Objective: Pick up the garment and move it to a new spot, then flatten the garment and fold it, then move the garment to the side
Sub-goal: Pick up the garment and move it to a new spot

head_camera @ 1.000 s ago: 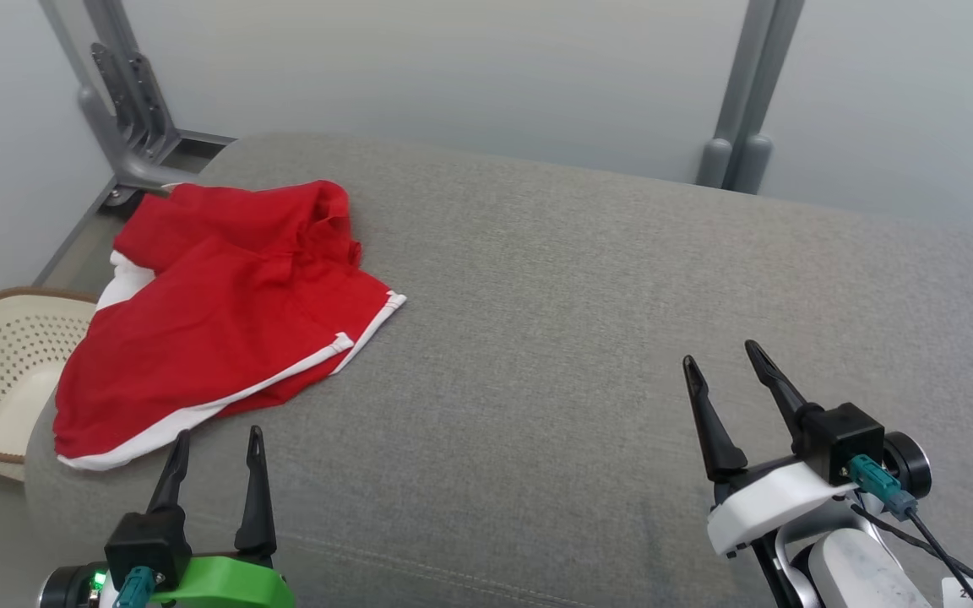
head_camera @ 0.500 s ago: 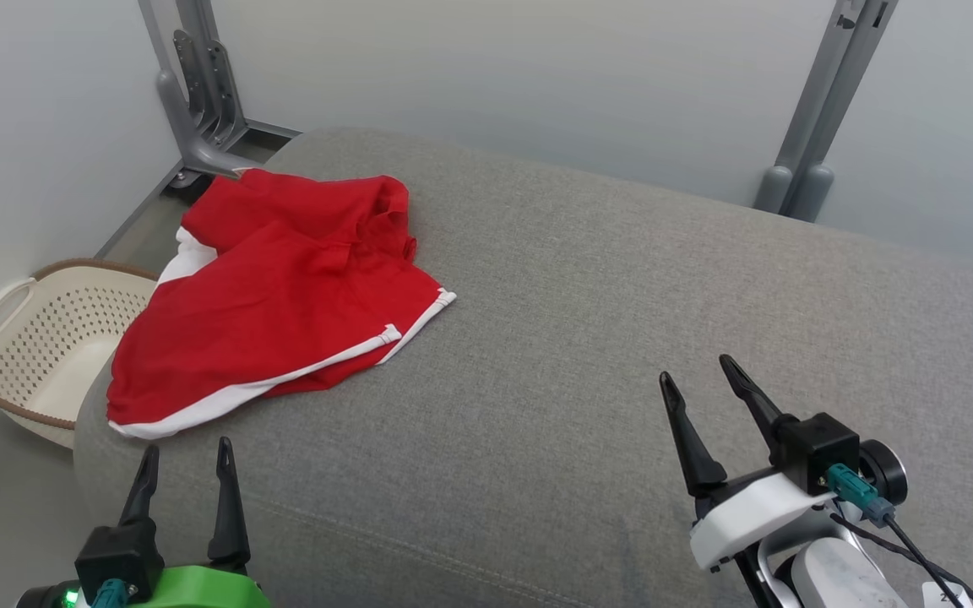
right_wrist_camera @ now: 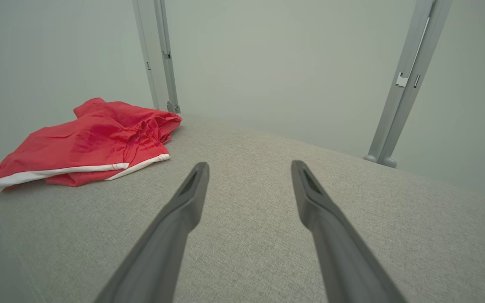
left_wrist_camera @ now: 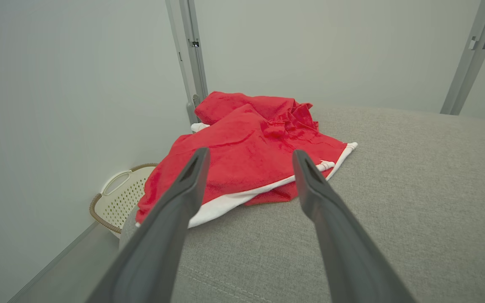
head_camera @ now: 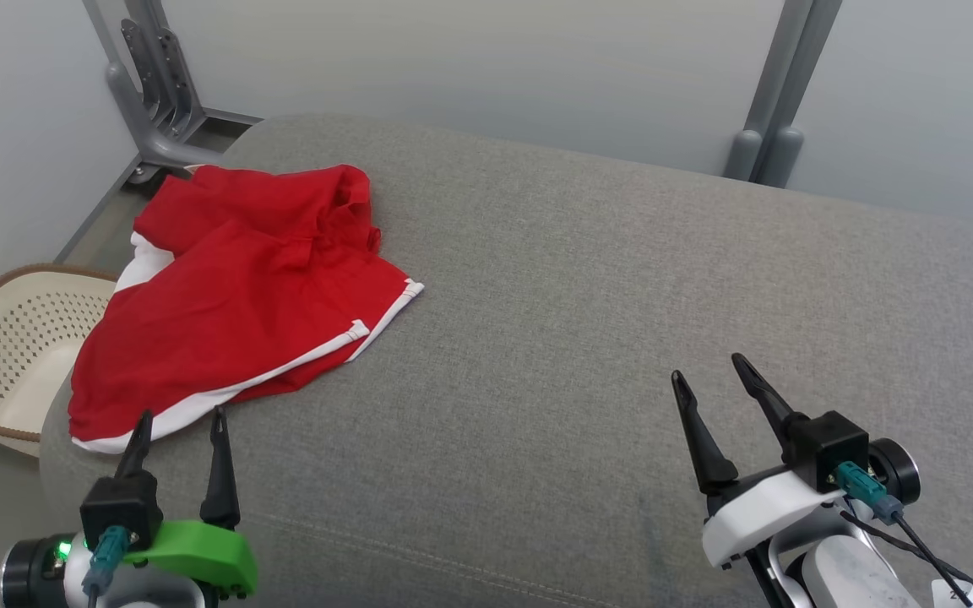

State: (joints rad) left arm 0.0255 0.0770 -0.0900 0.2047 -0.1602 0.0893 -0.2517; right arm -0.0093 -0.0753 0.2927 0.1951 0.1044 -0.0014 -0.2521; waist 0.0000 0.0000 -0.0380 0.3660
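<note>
left claw [head_camera: 182, 413] and right claw [head_camera: 707, 366] spread, empty; red garment [head_camera: 233, 304] rumpled just ahead of left claw at cushion [head_camera: 579, 295] edge, so a shallow pinch may drag it off toward the basket [head_camera: 5, 355].

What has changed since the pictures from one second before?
The head camera swung, shifting the view. The left end effector edged toward the near hem of the red garment. Nothing was grasped. The garment lies as before, the right end effector barely moved, both end effectors open.

Head view high, looking down, wrist views low, forward, all sharing garment [head_camera: 233, 312]
</note>
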